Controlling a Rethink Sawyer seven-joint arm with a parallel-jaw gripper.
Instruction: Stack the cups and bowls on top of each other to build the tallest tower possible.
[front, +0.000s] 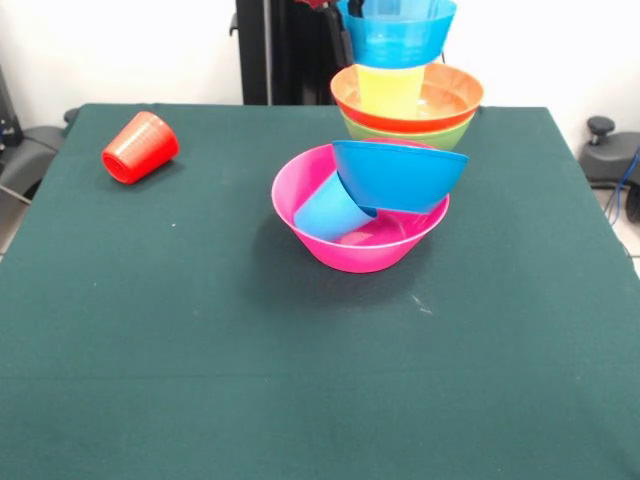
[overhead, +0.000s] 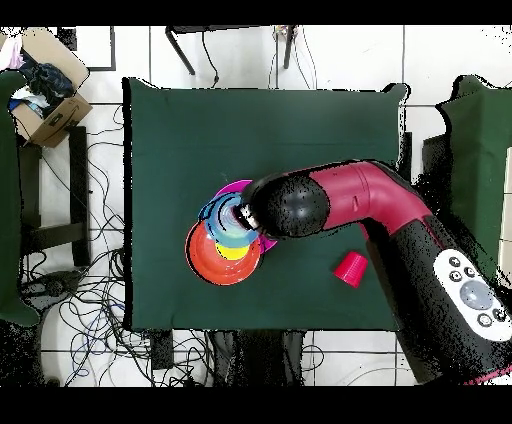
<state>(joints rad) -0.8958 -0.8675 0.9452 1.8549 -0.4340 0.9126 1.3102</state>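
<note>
the pink bowl (front: 360, 240) sits upright near the middle of the green table (front: 200, 350). inside it a large blue bowl (front: 400, 175) is tipped on its side, its rim leaning against the far right wall of the pink bowl, and a light blue cup (front: 332, 210) lies slanted in the pink bowl's left half, its narrow end touching the blue bowl.

just behind the pink bowl, toward the far table edge, stands a short stack: a green bowl (front: 410, 133) at the bottom, an orange bowl (front: 445, 95) nested in it, and a yellow cup (front: 390, 90) standing in the orange bowl. a small blue bowl (front: 398, 35) is above the yellow cup, at the picture's top edge, where the gripper (front: 358, 8) reaches it; the gripper is clamped on that bowl.

in the overhead view the arm (overhead: 350, 195) covers most of the pink bowl, so only a sliver of its rim shows.

a red cup (front: 140, 147) lies on its side well apart from the pink bowl, off to its left near the far left corner.
</note>
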